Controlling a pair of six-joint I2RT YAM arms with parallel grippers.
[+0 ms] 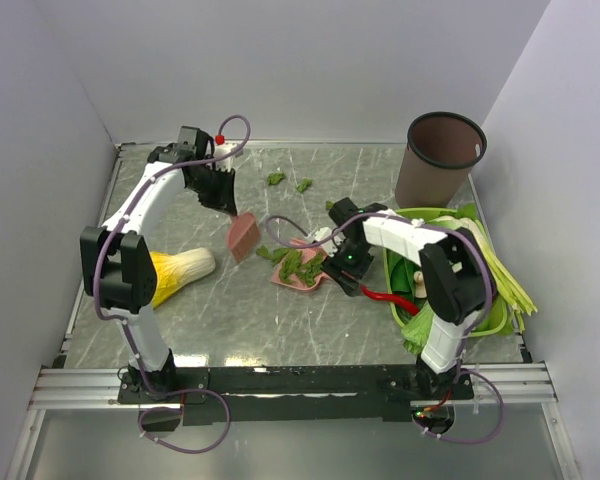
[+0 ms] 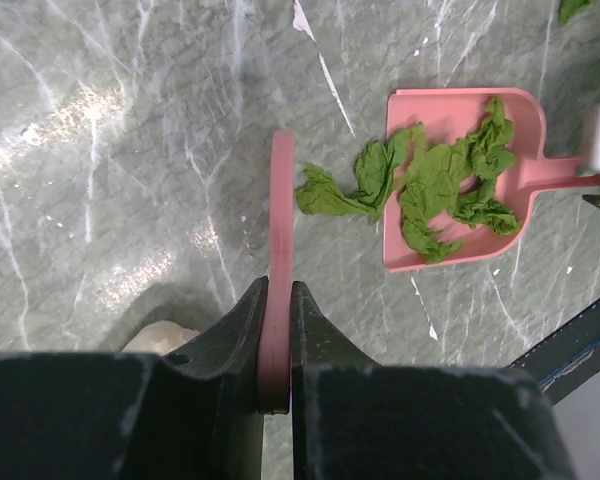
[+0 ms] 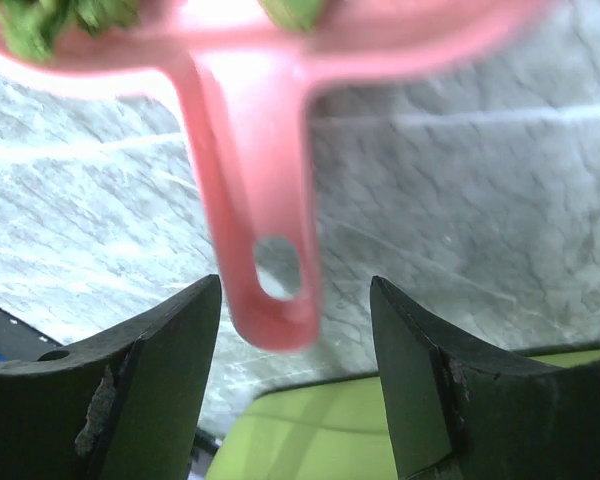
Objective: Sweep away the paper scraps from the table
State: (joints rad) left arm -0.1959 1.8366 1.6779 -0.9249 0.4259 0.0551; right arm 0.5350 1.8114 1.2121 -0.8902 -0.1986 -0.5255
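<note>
Several dark-green paper scraps (image 2: 450, 180) lie on the pink dustpan (image 2: 510, 110), and one (image 2: 330, 195) lies just off its lip on the table (image 2: 130, 150). In the top view the dustpan (image 1: 292, 283) holds scraps (image 1: 298, 264), and three more scraps (image 1: 276, 179) lie farther back. My left gripper (image 2: 278, 290) is shut on a pink hand brush, which hangs left of the dustpan (image 1: 243, 235). My right gripper (image 3: 295, 300) is open with the dustpan handle (image 3: 265, 200) between its jaws, not touching either; it also shows in the top view (image 1: 332, 267).
A brown bin (image 1: 445, 155) stands at the back right. A lime-green tray (image 1: 395, 275) with pale leafy vegetables (image 1: 490, 260) sits at the right, close behind my right gripper. A yellow-and-white cabbage (image 1: 180, 272) lies at the left by my left arm.
</note>
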